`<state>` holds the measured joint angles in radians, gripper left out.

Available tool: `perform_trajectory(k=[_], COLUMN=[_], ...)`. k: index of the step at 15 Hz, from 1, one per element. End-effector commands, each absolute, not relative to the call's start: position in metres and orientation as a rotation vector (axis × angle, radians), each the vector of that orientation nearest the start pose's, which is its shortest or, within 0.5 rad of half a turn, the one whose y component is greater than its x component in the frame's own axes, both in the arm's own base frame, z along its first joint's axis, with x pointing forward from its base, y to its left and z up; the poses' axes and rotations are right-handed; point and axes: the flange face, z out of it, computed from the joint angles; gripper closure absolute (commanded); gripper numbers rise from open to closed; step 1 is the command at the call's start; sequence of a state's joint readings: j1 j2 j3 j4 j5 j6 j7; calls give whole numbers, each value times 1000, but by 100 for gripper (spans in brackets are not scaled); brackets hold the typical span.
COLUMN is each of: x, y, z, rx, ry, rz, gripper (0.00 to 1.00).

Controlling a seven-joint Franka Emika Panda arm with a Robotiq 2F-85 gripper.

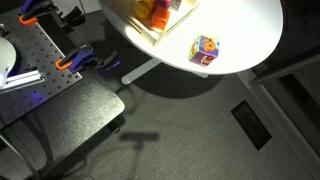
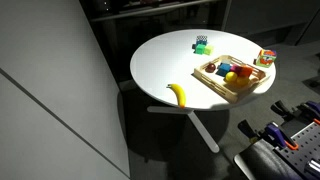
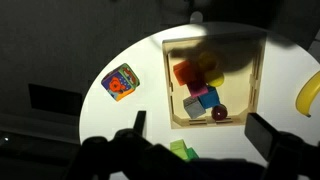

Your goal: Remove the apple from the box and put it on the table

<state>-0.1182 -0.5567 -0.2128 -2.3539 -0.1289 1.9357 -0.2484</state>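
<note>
The light-wood box (image 3: 257,90) lies on the round white table (image 3: 130,120); it also shows in both exterior views (image 2: 212,76) (image 1: 140,27). It holds several coloured blocks and the small dark red apple (image 3: 218,113). A small yellow-orange fruit (image 3: 211,62) lies blurred at the box's far side and also shows in an exterior view (image 2: 244,71). My gripper (image 3: 200,135) is open and empty, hovering above the box's near wall. It does not show in either exterior view.
A multicoloured cube (image 3: 121,82) (image 1: 207,50) (image 2: 265,58) stands beside the box. A banana (image 2: 178,94) (image 3: 310,95) and a green block (image 3: 183,151) (image 2: 202,44) lie on the table. A grey perforated plate (image 1: 35,55) with orange clamps sits off the table.
</note>
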Motion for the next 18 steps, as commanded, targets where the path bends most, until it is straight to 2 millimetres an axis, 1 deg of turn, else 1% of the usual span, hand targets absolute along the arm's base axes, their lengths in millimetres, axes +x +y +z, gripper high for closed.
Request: perform_trajectory(k=[1,5,8,13,18], x=[373,372,379,394,411], y=[-149,-149,-149,-146,-139], z=[541,542,533,506,467], rx=[-3182,-3182,-3183,-3173,-3162], ry=[33,33,44,50,45], rz=[-197,-201,-145,-7,165], gripper=[0,0,0,0,0])
